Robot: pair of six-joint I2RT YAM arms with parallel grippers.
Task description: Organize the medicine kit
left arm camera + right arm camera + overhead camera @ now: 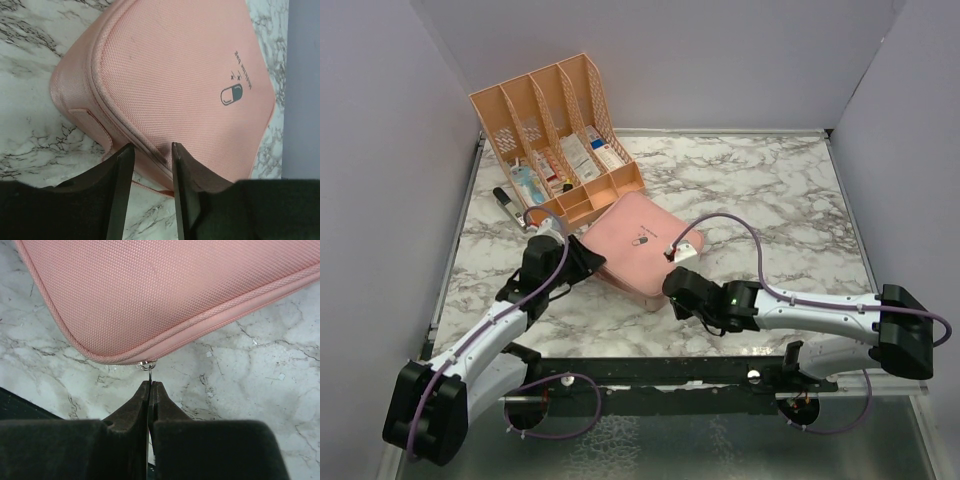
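In the middle of the table: the kit (638,245) is lying flat with its lid up, one corner pointing toward the arms, on the marble table (770,200).
Kit, left wrist view: the pink case (175,75) is filling most of the frame, with its pill logo (231,95) and small text showing at the right.
Kit, right wrist view: a rounded corner (175,290) is taking up the upper frame, with marble showing below it.
Left gripper (582,262): it is sitting at the kit's left edge. In its own view the gripper (152,150) is holding its jaws a little apart, and the dark fingers (120,200) are framing the kit's side seam at lower centre. Whether they are touching the fabric I cannot tell.
Right gripper (672,282): it is sitting at the kit's lower corner. In its own view the gripper (150,385) is clenching on the zipper pull (148,366), a thin metal tab hanging from the slider at the corner's edge.
Organizer (560,135): the peach slotted rack is standing at upper left, just beyond the kit, with boxes and packets in its compartments.
Dark tube (505,200): it is lying on the marble, just left of the organizer.
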